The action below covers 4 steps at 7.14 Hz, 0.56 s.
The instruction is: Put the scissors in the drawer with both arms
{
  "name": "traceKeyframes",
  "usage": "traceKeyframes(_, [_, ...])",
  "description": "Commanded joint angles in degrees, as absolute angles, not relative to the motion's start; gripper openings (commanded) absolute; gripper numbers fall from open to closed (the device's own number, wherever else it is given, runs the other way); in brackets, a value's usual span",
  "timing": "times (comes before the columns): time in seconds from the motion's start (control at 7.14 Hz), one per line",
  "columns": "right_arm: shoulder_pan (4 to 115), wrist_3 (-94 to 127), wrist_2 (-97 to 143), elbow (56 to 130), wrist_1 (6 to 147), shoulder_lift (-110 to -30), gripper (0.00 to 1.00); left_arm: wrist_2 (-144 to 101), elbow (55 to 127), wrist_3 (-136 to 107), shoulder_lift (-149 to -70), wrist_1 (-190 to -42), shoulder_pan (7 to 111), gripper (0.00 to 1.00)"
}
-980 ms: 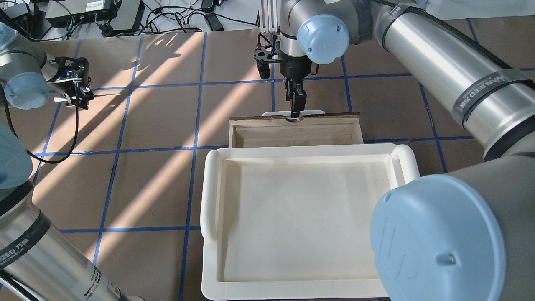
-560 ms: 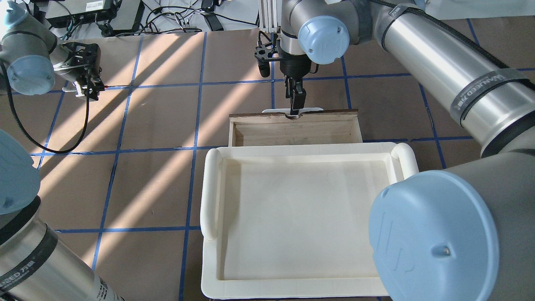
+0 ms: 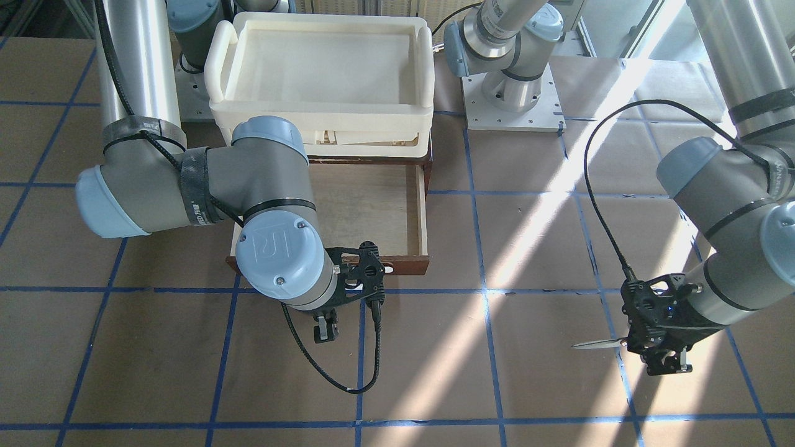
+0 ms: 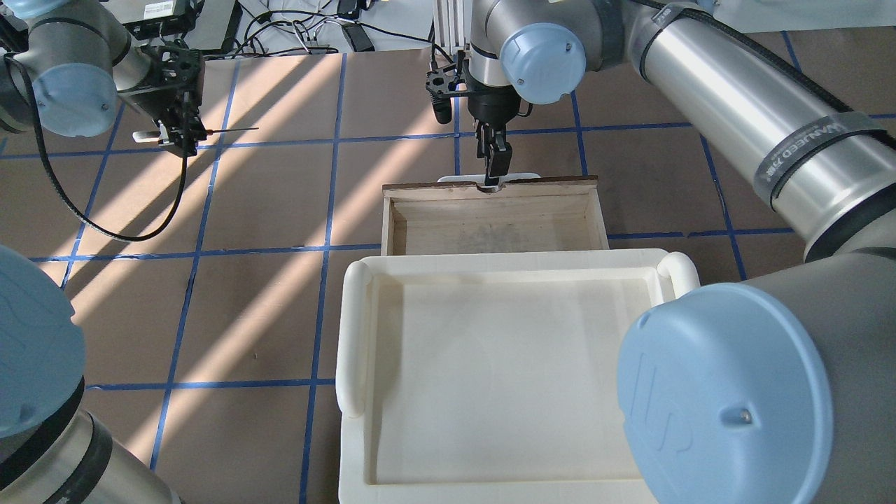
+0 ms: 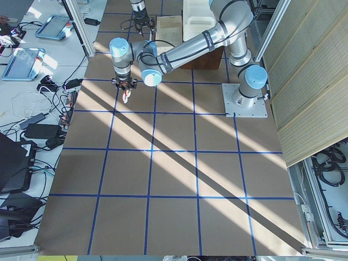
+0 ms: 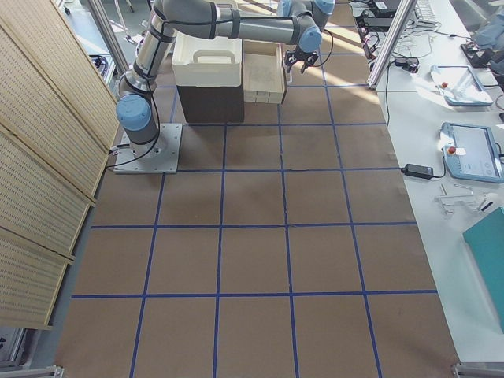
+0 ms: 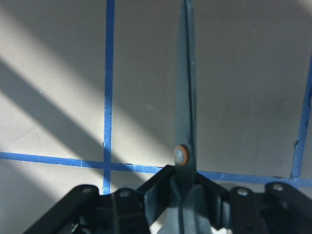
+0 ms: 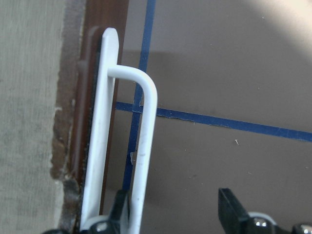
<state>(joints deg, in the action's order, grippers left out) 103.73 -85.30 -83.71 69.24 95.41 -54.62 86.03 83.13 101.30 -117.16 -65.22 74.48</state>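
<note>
Two grippers are busy at once. The left gripper [image 7: 184,209] has its fingers clamped on the scissors [image 7: 185,97], whose blades jut out over the bench [image 4: 266,315], well apart from the drawer [image 4: 390,224]. That drawer is open, and the right gripper [image 8: 175,200] has its fingers spread apart around the white bar handle [image 8: 146,122].

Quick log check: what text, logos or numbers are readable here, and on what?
"WANLEED" (roughly): white print on the black band around the right arm; following characters blurred.
"UR": embossed logo on the right arm's blue joint cap.
Print on the second band: too blurred to read.
</note>
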Motion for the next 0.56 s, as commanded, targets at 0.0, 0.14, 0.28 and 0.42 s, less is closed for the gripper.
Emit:
traceKeyframes(0.0, [103.6,-84.5,-83.3,69.3,96.5,-54.9,0.83,88.2,83.2,95.8,-114.6,-67.3,79.9,0.00])
traceKeyframes(0.14, [103.4,-80.0,-83.2,69.2,99.0,-56.0,1.00,88.1,83.5,92.8,-113.8,-67.8,82.2,0.00])
traceKeyframes(0.28, [102.5,-75.3,-83.3,69.2,100.6,-58.3,1.00,88.1,83.7,91.9,-113.2,-67.9,83.9,0.00])
traceKeyframes(0.42, [100.9,-72.0,-83.8,69.3,101.0,-61.4,1.00,88.1,83.7,91.1,-112.2,-68.7,85.3,0.00])
